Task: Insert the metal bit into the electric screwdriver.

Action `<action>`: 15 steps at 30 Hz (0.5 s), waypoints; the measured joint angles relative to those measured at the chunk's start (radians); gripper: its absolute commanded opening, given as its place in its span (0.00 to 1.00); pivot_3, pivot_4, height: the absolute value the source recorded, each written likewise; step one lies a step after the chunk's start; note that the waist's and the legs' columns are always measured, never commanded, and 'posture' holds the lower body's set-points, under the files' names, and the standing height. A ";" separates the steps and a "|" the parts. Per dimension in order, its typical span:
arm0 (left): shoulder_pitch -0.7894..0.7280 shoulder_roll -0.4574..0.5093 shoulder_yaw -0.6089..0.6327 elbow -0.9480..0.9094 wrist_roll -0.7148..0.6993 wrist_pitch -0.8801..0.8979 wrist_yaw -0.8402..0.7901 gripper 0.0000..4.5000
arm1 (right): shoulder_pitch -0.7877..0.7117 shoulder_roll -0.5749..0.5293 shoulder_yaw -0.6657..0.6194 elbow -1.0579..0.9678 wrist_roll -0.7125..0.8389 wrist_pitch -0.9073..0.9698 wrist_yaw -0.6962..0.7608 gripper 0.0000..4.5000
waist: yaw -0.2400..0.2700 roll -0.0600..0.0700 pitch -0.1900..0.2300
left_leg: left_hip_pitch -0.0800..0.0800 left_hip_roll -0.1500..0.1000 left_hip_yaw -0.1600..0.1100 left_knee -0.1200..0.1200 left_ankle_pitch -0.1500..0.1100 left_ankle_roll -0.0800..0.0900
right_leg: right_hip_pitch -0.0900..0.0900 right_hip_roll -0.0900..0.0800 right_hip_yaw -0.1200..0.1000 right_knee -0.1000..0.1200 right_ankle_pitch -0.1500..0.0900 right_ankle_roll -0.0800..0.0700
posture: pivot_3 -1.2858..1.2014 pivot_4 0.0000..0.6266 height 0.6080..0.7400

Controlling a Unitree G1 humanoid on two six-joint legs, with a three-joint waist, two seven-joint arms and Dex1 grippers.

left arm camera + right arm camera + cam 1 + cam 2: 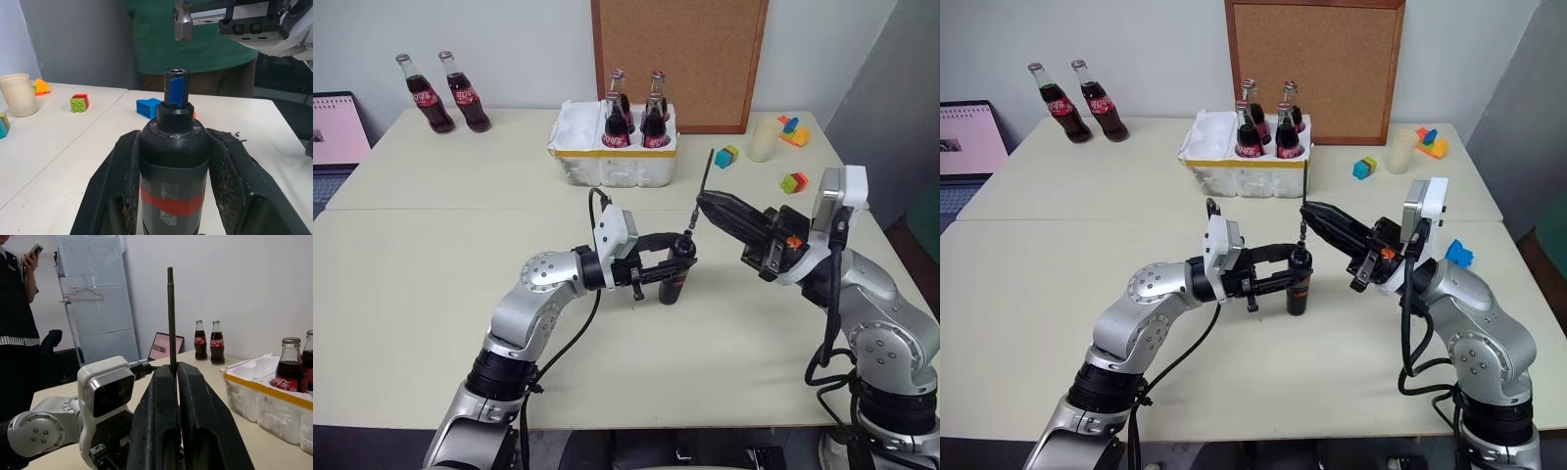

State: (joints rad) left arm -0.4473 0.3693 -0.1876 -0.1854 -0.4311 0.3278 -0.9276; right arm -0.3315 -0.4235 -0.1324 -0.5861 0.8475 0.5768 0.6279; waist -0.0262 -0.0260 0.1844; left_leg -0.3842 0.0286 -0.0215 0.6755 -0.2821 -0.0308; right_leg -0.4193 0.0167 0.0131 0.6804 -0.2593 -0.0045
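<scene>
Between my two wrists, over the middle of the cream table (431, 294), my left gripper (1295, 277) is clamped tight on the electric screwdriver (1300, 287), both black fingers (113, 186) pressed flat against its dark body, just above the red band. The tool is held upright, its base clear of the tabletop, and its open socket faces up (there is a strip of blue on the neck under the socket).

My right gripper (703, 204) is squeezed shut on the metal bit (705, 168), the thin grey rod pinched between the fingertips and sticking up nearly straight, with its lower end poking out beneath them. That lower end hangs just above the screwdriver's socket, close but not in it; from my left wrist I see the bit's end floating above the socket with a gap under it.

Further out, a white foam tray (576, 147) holds four cola bottles (616, 122), in front of a cork board (677, 59). Two more bottles (428, 95) stand at the far left corner, beside a laptop (337, 132). Off to my right sit a pale cup (763, 139) and scattered toy blocks (794, 182).
</scene>
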 measured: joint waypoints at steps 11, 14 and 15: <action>0.004 0.000 0.000 -0.007 0.000 0.006 0.003 0.36 | 0.015 0.009 0.038 0.000 -0.037 -0.024 -0.023 0.00 | 0.000 0.000 0.000 | 0.000 0.000 0.000 0.000 0.000 0.000 | 0.000 0.000 0.000 0.000 0.000 0.000 | 0.52 0.24 1.00; 0.004 0.000 0.001 -0.007 0.000 0.007 0.002 0.36 | 0.031 0.010 0.039 0.000 -0.040 -0.033 -0.023 0.00 | 0.000 0.000 0.000 | 0.000 0.000 0.000 0.000 0.000 0.000 | 0.000 0.000 0.000 0.000 0.000 0.000 | 0.52 0.24 1.00; 0.004 0.000 0.000 -0.007 0.000 0.008 0.002 0.36 | 0.031 0.010 0.040 0.000 -0.041 -0.034 -0.023 0.00 | 0.000 0.000 0.000 | 0.000 0.000 0.000 0.000 0.000 0.000 | 0.000 0.000 0.000 0.000 0.000 0.000 | 0.52 0.24 1.00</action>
State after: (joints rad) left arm -0.4430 0.3693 -0.1871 -0.1922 -0.4311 0.3355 -0.9253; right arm -0.3005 -0.4140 -0.0926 -0.5863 0.8067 0.5430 0.6047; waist -0.0266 -0.0260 0.1844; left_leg -0.3842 0.0286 -0.0213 0.6755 -0.2821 -0.0308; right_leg -0.4193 0.0167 0.0136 0.6802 -0.2593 -0.0045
